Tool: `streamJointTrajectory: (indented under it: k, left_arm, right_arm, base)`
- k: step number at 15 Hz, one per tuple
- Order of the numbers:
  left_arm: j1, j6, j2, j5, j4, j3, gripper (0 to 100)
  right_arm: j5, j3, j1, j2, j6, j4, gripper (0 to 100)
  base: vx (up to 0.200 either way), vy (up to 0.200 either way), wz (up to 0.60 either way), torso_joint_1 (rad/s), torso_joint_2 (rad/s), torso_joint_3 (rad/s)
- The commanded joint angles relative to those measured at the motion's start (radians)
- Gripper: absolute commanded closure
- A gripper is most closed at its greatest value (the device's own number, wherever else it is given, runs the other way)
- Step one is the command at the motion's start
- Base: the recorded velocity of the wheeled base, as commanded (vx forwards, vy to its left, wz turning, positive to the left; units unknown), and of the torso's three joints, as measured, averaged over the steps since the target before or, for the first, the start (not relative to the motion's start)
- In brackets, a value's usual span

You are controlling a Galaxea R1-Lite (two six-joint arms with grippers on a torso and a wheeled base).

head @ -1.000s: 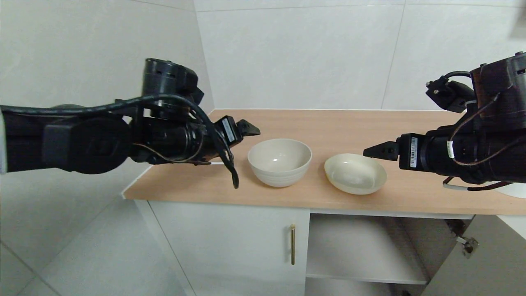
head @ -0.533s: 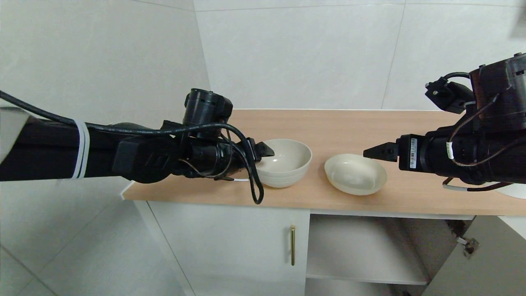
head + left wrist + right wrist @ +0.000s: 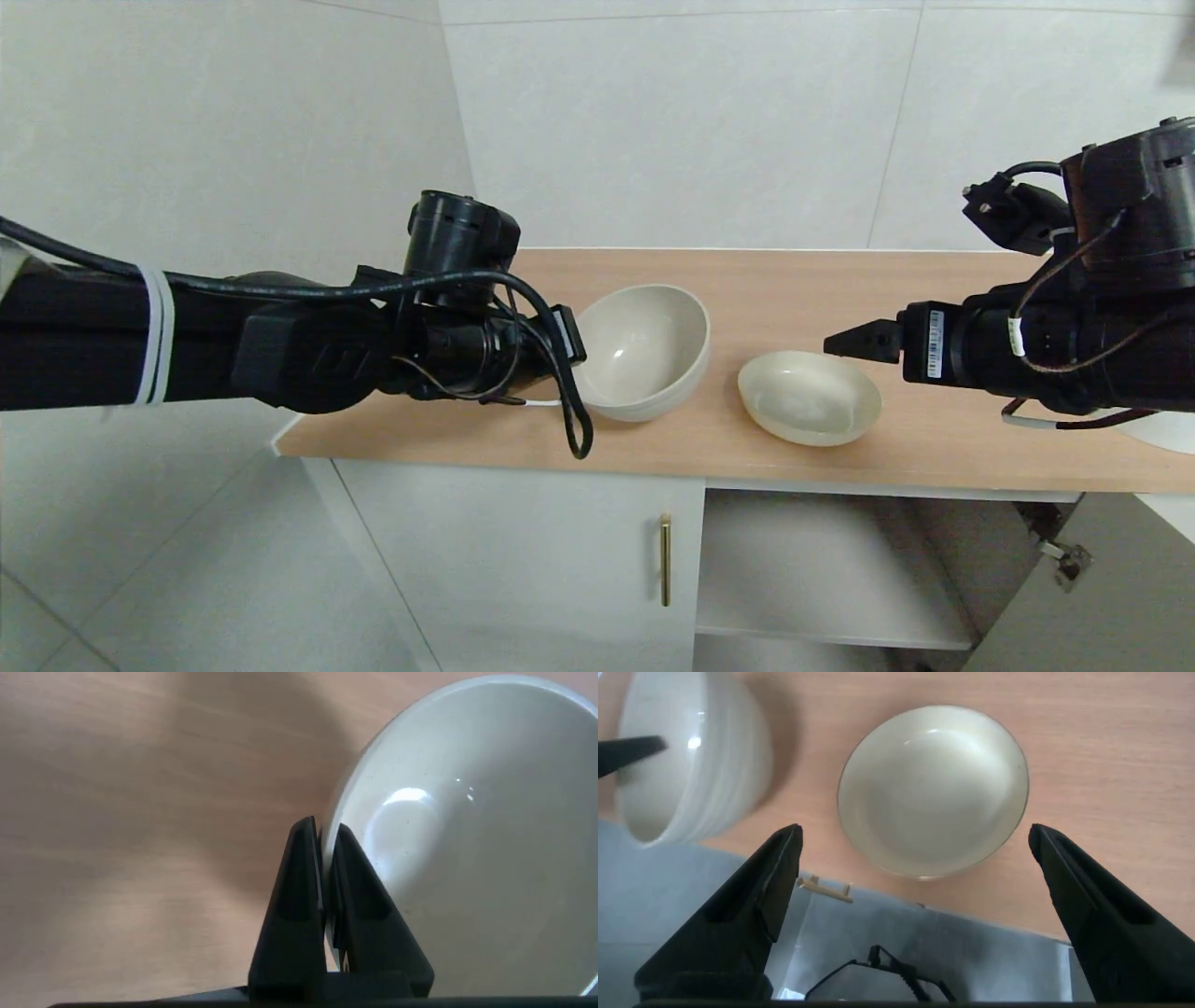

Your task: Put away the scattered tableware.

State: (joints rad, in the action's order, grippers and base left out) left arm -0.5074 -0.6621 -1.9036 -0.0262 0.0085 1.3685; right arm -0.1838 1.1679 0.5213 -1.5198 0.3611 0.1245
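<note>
Head view: the left hand (image 3: pixel 571 334) pinches the left rim of the deep bowl (image 3: pixel 644 350), which is tipped, mouth toward that hand, near the desk's (image 3: pixel 934 280) front edge; judged a carrying grip. The shallow bowl (image 3: pixel 809 397) lies just beside it, rightward, ungripped, with the right hand (image 3: pixel 845 341) hovering above its right rim. Left wrist view: fingers (image 3: pixel 301 877) straddle the rim, one inside, one outside. Right wrist view: the right hand's fingers (image 3: pixel 766 896) are spread wide over the shallow bowl, judged ready for it.
</note>
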Motion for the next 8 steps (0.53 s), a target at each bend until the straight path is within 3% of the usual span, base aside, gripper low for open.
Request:
streamJointTrajectory:
  k: [1,4,5,8]
  left_arm:
    - [0.000,-0.001,0.034,0.002,0.001,-0.011,100]
    - [0.000,0.006,0.075,0.014,0.002,-0.040,100]
    - [0.000,0.013,0.103,0.029,0.001,-0.063,100]
    - [0.000,0.045,0.175,0.163,-0.001,-0.124,100]
  right_arm:
    - [0.000,0.021,-0.030,-0.039,0.001,0.001,0]
    - [-0.040,0.050,-0.047,-0.119,0.004,0.018,0]
    - [-0.108,0.065,-0.049,-0.165,0.018,0.021,0]
    - [-0.181,0.076,-0.049,-0.224,0.036,0.017,0]
  base:
    - [0.000,0.000,0.00,0.000,0.00,0.000]
    - [0.000,0.000,0.00,0.000,0.00,0.000]
    - [0.000,0.000,0.00,0.000,0.00,0.000]
    - [0.000,0.000,0.00,0.000,0.00,0.000]
